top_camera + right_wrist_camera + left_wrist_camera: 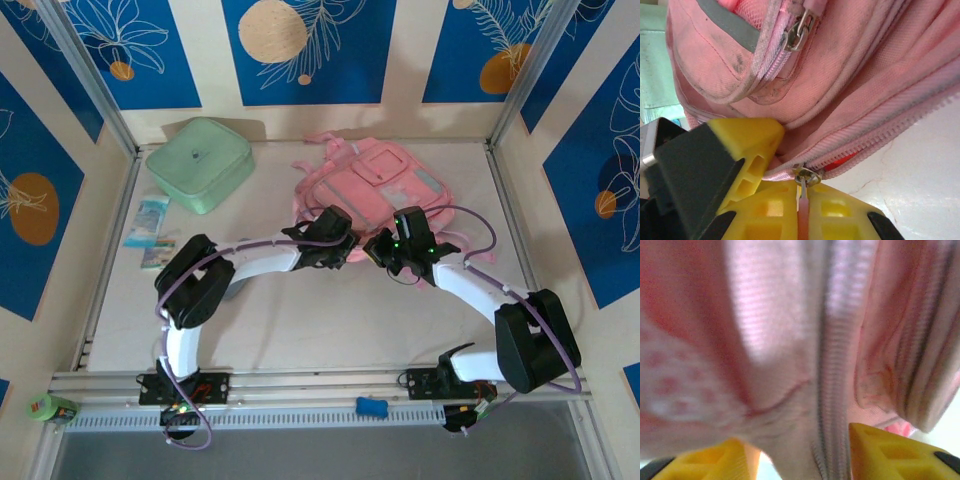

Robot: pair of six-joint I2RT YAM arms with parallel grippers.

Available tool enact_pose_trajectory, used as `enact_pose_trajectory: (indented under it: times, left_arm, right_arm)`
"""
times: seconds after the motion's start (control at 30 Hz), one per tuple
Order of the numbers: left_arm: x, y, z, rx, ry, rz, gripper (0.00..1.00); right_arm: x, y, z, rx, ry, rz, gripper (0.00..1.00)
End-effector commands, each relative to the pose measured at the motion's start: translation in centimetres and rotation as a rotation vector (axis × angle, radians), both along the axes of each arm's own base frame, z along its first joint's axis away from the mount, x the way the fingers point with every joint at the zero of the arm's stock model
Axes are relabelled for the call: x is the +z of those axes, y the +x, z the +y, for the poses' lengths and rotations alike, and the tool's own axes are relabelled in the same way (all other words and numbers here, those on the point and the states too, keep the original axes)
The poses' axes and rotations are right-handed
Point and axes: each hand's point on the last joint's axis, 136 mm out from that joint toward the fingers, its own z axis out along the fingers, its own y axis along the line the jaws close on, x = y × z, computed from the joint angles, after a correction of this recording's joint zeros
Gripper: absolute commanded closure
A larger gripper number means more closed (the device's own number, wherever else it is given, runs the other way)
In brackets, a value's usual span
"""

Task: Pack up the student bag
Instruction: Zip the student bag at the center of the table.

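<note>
Cream walls (205, 60) with blue leaf-patterned panels (340, 60) and orange discs enclose a white table (330, 320).

- Top external: mounted high at the near side, looking down and away over the whole table (330, 320).
- Left wrist: pressed against student bag (775, 340) fabric, too near to focus.
- Right wrist: close on the bag's near edge and zip pull (803, 200).
- Shared by all views: the bag's near edge.

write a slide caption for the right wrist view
Right gripper shut on the pink zip pull of the student bag.
</note>
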Motion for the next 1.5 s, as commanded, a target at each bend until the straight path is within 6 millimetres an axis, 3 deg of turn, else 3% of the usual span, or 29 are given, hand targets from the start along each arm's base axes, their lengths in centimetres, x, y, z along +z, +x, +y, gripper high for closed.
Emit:
enact_pose_trajectory:
  times: [0.0, 0.13, 0.43, 0.6, 0.8, 0.93, 1.07, 1.23, 1.33, 1.47]
  left_arm:
    - [-0.9, 1.0, 2.1, 0.042, 0.119, -0.028, 0.7]
    - [-0.4, 2.1, 3.8, 0.027, 0.187, -0.058, 1.0]
    - [3.4, 5.6, 10.2, 0.069, 0.252, -0.206, 1.0]
    - [3.7, 7.1, 13.1, 0.066, 0.255, -0.221, 1.0]
    - [2.9, 8.7, 14.1, 0.05, 0.247, -0.216, 1.0]
    - [3.3, 9.5, 15.5, 0.068, 0.246, -0.224, 1.0]
    - [3.7, 9.8, 15.7, 0.058, 0.263, -0.235, 1.0]
    - [4.3, 10.5, 15.6, 0.052, 0.259, -0.256, 1.0]
    - [4.8, 10.9, 15.1, 0.036, 0.247, -0.264, 1.0]
    - [5.3, 11.1, 14.2, 0.022, 0.211, -0.283, 1.0]
  right_arm:
    - [1.1, 0.6, 0.1, 0.02, -0.017, -0.05, 1.0]
    - [0.2, 0.0, -1.4, -0.024, -0.017, -0.021, 1.0]
    - [-1.6, -0.3, -7.5, -0.154, 0.002, 0.025, 1.0]
    - [-1.8, 0.4, -10.9, -0.225, 0.013, 0.036, 1.0]
    - [0.0, 0.8, -9.1, -0.149, 0.033, 0.003, 1.0]
    - [-0.9, 0.1, -10.6, -0.202, -0.008, 0.053, 1.0]
    - [-1.4, 0.3, -10.6, -0.202, 0.044, 0.1, 0.98]
    - [1.6, 0.9, -7.8, -0.093, 0.005, -0.014, 0.88]
    - [3.1, 0.7, -7.4, -0.067, -0.067, -0.059, 0.8]
    - [3.4, 0.5, -7.4, -0.036, -0.089, -0.084, 0.75]
